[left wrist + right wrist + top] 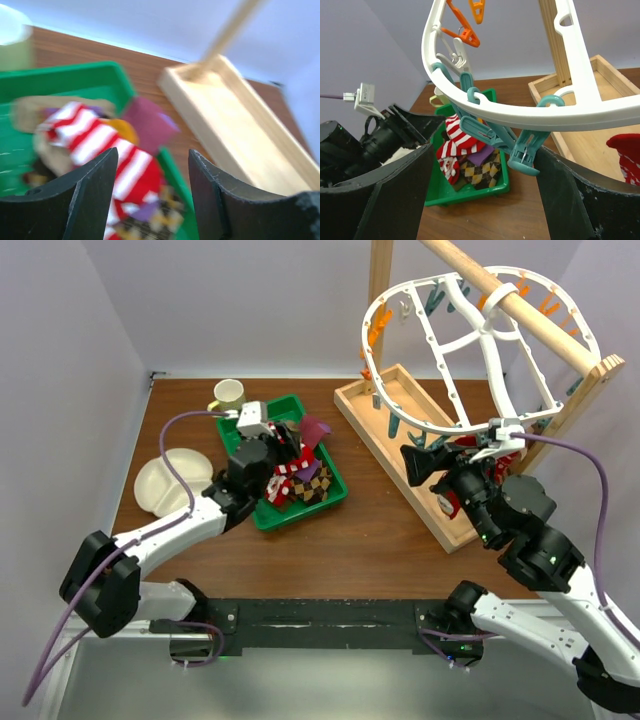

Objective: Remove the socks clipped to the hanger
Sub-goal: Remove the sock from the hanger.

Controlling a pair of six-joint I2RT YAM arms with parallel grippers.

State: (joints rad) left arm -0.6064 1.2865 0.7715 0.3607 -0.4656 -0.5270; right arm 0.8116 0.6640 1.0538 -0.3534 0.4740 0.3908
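Spread and empty, the right gripper [485,150] sits under the white hanger [580,75], hung over the right side of the counter [380,540]. The left gripper [152,155], also parted and holding nothing, hovers over a green tray [465,196] heaped with loose socks [295,475]. One red sock [626,156] shows beside the rim; whether it is clipped cannot be told. Light and limp, it looks best pinched just below a teal clip [527,152].

A green tray [470,194] lies under the left gripper [152,152]. A cream cup [228,393] stands just beyond it, and a white divided plate [170,480] lies to its left. A wooden stand's trough base [385,415] sits beneath the right gripper [484,150], with its rail [500,285] overhead.
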